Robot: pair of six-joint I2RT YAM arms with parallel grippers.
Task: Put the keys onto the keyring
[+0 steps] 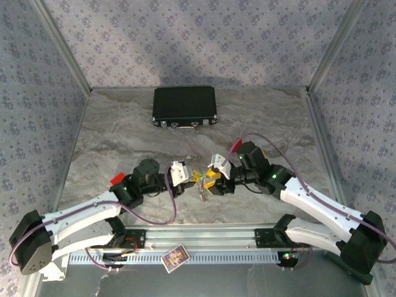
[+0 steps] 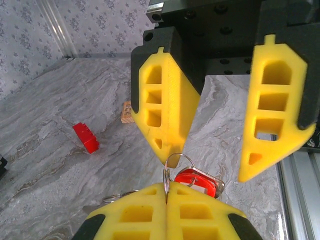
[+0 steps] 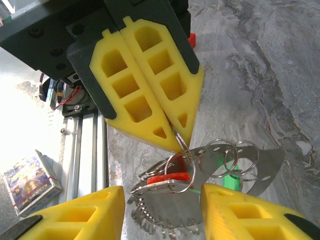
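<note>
A bunch of keys [image 1: 203, 187] hangs between both grippers at the front middle of the table. My left gripper [image 2: 166, 192] is shut on a thin wire ring [image 2: 176, 161] of the bunch; a red-headed key [image 2: 198, 181] hangs from that ring. In the right wrist view the red key head [image 3: 168, 178] and a green key head [image 3: 231, 178] lie against the keyring [image 3: 172, 207], a curved silvery piece with a beaded edge. My right gripper [image 3: 162, 215] is open, one finger on either side of the keyring. The left gripper's shut fingertips [image 3: 176, 142] pinch the ring just above it.
A black rectangular case [image 1: 184, 106] lies at the back middle. A red block [image 2: 86, 138] and a small brown bit [image 2: 127, 113] rest on the marble table [image 1: 124, 130] to the right. A card box [image 3: 30, 182] sits by the aluminium rail [image 1: 204, 235] at the near edge.
</note>
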